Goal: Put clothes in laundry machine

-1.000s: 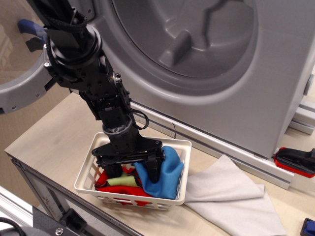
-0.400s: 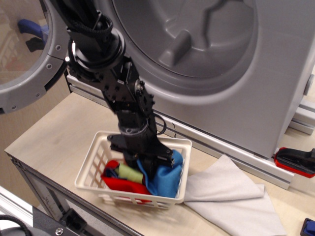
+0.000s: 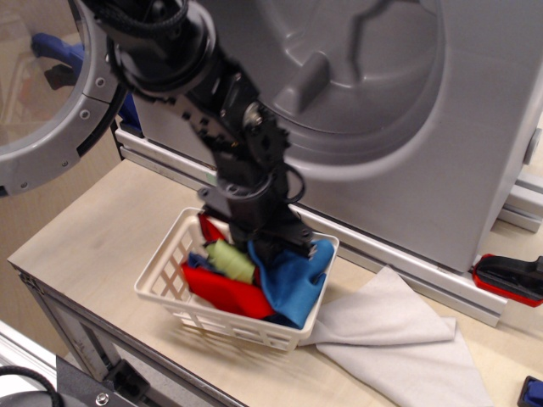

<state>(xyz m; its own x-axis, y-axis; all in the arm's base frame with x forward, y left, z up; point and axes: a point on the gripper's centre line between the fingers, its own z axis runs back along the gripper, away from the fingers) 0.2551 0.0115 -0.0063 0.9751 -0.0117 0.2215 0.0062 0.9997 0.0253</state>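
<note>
A white lattice basket (image 3: 222, 326) on the wooden table holds the clothes: a red piece (image 3: 225, 294), a lime-green piece (image 3: 231, 261), a plain blue piece (image 3: 293, 284) draped at its right end, and a sliver of darker blue (image 3: 195, 259). My gripper (image 3: 276, 242) reaches down into the basket's far right part and seems shut on the top of the blue piece; its tips are blurred. The basket sits askew. The silver-grey laundry machine (image 3: 475, 127) stands behind, drum opening (image 3: 339, 59) uncovered, its round door (image 3: 75, 144) swung open at the left.
A large pale grey cloth (image 3: 399, 339) lies flat to the right of the basket. A red and black tool (image 3: 509, 278) lies at the far right by the machine's metal rail. A small blue object (image 3: 533, 392) shows at the bottom right corner. The table's front edge (image 3: 59, 284) runs at the lower left.
My arm swung to the right and the jaws closed in from wide open onto the blue piece. The basket shifted right and turned, and the clothes inside were stirred.
</note>
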